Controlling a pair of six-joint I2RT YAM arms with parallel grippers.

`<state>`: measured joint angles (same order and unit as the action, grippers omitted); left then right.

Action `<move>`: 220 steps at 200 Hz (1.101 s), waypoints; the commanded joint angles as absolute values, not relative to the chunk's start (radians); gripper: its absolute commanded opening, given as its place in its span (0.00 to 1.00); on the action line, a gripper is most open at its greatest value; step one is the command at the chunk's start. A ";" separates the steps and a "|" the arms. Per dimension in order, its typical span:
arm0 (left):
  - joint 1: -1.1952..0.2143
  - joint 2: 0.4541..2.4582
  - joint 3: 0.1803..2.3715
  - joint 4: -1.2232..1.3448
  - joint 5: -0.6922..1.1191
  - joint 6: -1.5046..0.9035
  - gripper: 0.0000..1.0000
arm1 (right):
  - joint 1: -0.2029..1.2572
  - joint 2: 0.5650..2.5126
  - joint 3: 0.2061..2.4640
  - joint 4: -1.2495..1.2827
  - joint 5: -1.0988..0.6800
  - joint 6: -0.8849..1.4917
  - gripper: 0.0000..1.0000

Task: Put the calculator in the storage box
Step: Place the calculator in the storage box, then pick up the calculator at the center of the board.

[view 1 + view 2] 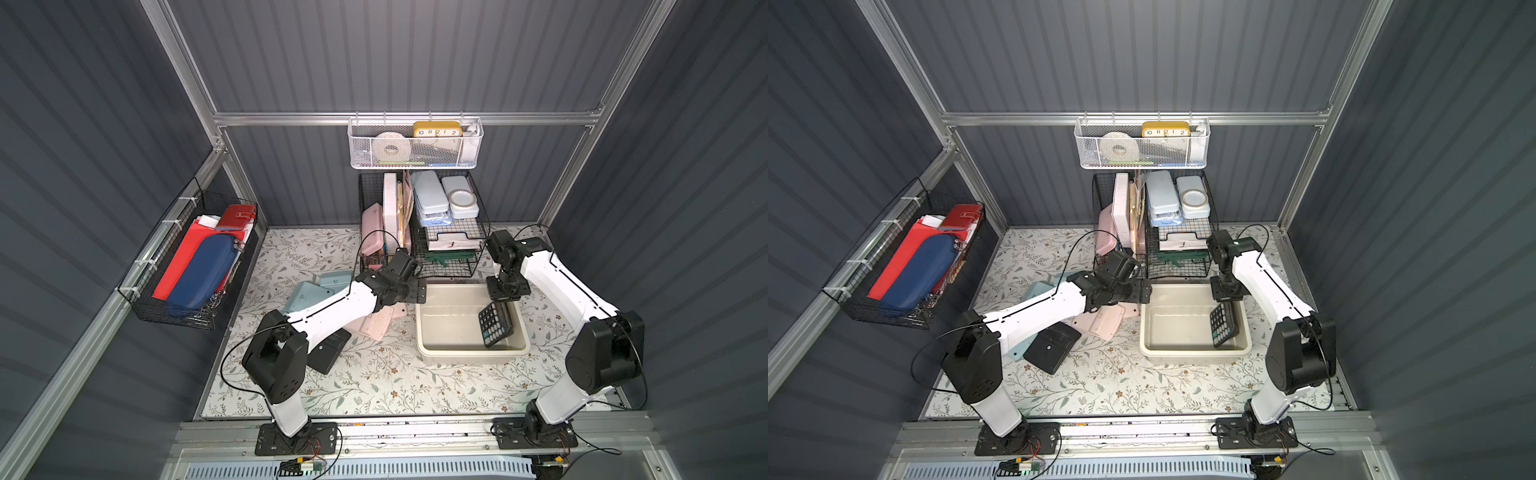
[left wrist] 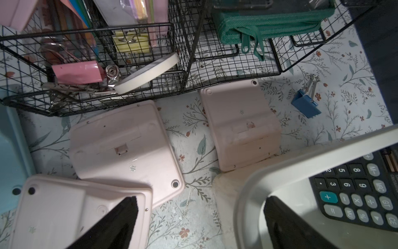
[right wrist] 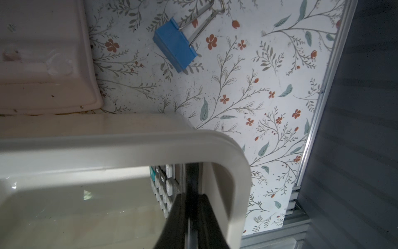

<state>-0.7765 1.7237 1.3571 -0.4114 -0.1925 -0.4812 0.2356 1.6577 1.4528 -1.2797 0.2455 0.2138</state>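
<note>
Floral mat [image 1: 374, 382] fills the lower centre of both top views, w/ the black wire baskets [image 1: 449, 249] above centre. The storage box [image 1: 465, 355] sits right of centre, just below the baskets, and its floor is bare apart from one item. The right arm comes in from the lower right of the frame, the left arm from the lower left.

The calculator [image 1: 494, 324] — black, keys showing — is inside the box at its right side, steeply tilted, not flat. Its lower edge looks at or near the box floor; can't tell if it touches. The right gripper [image 1: 506, 296] hangs over its upper end. In the right wrist view the fingers [image 3: 178, 215] are pinched together w/ a black slab running out between them beside the keys, so I judge it clamped on the calc's top edge. The left gripper [image 2: 200, 224] has its jaws wide apart and holds nothing. It straddles the box's upper-left corner, w/ one finger over a pink calculator [image 2: 81, 211] at lower left of that frame.

Step in hand, as I read it, is the release.
- Lower until the bottom edge bears on the box floor.
- Tip the top toward the right wall rather than the open middle, so it lies keys-up.
- Part the jaws fully, then lift straight up — no sideways drag, or a finger may catch the edge or the rim.
- The left arm has no job here.

A blue binder clip [image 2: 305, 105] lies on the mat outside the box, apart from it, and is no factor.
</note>
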 commanded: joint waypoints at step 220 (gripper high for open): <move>-0.372 1.219 1.021 -0.320 -0.197 -0.662 0.99 | 0.403 1.297 1.440 -1.129 -0.041 0.290 0.51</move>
